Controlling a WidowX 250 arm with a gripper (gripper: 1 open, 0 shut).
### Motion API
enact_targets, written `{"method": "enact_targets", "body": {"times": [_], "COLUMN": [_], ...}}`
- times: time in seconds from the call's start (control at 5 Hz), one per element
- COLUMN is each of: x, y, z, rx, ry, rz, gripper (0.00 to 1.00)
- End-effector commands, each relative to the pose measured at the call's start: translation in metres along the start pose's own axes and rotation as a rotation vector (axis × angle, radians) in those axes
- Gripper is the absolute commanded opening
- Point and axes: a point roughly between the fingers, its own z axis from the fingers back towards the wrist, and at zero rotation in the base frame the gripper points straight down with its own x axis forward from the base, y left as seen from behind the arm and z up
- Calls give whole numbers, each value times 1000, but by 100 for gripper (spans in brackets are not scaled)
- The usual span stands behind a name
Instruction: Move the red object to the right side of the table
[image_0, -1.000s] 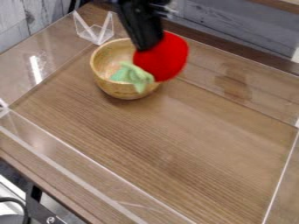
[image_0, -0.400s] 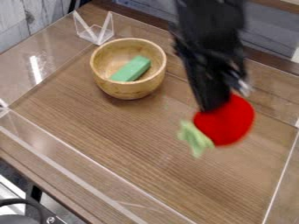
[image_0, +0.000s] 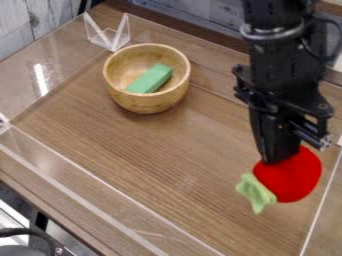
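Note:
The red object, a rounded bright-red soft toy fruit with a light-green leafy stem at its lower left, hangs low over the right side of the table. My black gripper comes down from above and is shut on the top of the fruit; its fingertips are sunk into the red fabric and partly hidden. I cannot tell whether the fruit touches the tabletop.
A wooden bowl at the back left holds a green block. Low clear acrylic walls edge the tabletop, the right one close to the fruit. A clear folded stand sits behind the bowl.
The gripper has carried the red fruit from beside the bowl across to the right and nearer the front edge, lowering it toward the tabletop. The bowl and green block stayed put.

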Motion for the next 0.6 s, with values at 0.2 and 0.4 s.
{"method": "enact_targets", "body": {"times": [0.2,0.4], "x": [13,5], "y": [24,47], "z": [-12,-18], "rx": [12,15], "ry": [-15,-2], "rz": [57,80], "gripper": [0,0]}}
